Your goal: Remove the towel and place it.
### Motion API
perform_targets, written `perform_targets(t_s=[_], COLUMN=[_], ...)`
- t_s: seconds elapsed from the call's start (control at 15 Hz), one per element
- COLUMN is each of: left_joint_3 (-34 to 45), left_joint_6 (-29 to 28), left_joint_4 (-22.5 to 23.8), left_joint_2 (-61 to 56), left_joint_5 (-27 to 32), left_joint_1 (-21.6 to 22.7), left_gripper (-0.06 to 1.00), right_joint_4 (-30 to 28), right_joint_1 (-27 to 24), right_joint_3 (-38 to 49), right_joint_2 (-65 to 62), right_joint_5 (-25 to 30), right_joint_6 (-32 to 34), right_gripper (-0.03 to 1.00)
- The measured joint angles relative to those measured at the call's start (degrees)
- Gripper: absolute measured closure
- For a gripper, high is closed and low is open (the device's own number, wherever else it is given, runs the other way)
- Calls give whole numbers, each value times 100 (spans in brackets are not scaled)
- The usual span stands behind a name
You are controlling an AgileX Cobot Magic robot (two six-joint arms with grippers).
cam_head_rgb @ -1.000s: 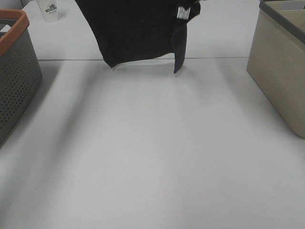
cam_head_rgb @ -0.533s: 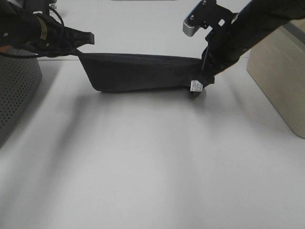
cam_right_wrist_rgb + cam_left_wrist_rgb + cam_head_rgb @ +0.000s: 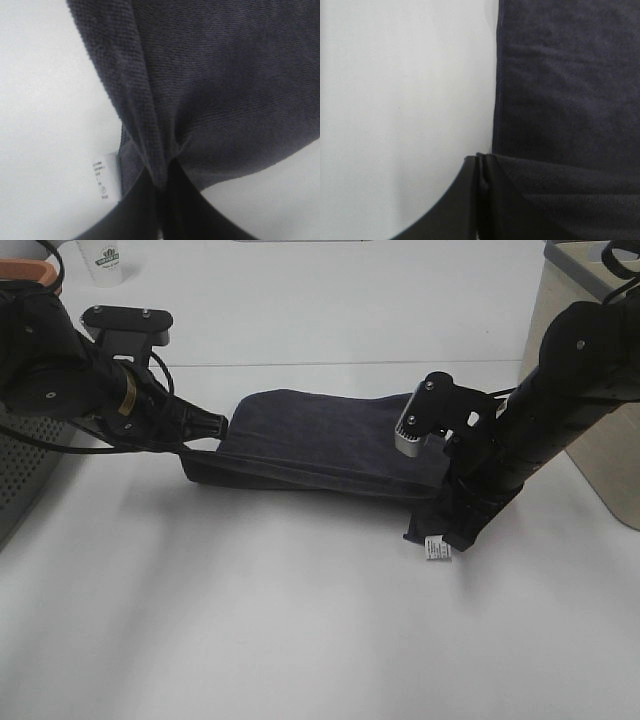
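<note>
The dark charcoal-grey towel (image 3: 320, 440) lies stretched across the white table (image 3: 300, 640), its far part resting flat and its near edge held up between both grippers. My left gripper (image 3: 205, 440) is shut on the towel's left corner, which also shows in the left wrist view (image 3: 560, 100). My right gripper (image 3: 440, 530) is shut on the right corner, low near the table, with the white care tag (image 3: 436, 550) hanging just below it. The right wrist view shows the towel (image 3: 210, 75) pinched between the fingers and the tag (image 3: 101, 177) beside them.
A grey perforated basket with an orange rim (image 3: 30, 470) stands at the left edge. A beige bin (image 3: 590, 420) stands at the right. A white paper cup (image 3: 108, 262) sits at the back left.
Both grippers have come down and forward with the towel; it went from hanging high at the back to spread low over the table, its far part now lying flat.
</note>
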Motion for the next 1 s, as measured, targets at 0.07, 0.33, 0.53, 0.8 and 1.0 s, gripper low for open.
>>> perform_targets(t_s=[0.07,0.33,0.53,0.8,1.0], left_joint_3=[63,407,458,464,464], left_joint_6=[0,0,0,0,6], left_joint_4=[0,-115,-115,-109,-126], left_joint_2=[0,0,0,0,-11], left_joint_5=[103,86,23,-218,-338], left_joint_1=[-23,-34,-29,-23,-23], left_gripper=[94,94,90,43,8], right_joint_4=[63,292,275,252,206], right_joint_1=[23,40,40,34,34], right_joint_3=[23,74,74,74,74], right_joint_2=[0,0,0,0,-281], right_joint_5=[23,17,160,292,321], right_joint_6=[-57,-189,-430,-516,-481], right_gripper=[95,95,76,25,21])
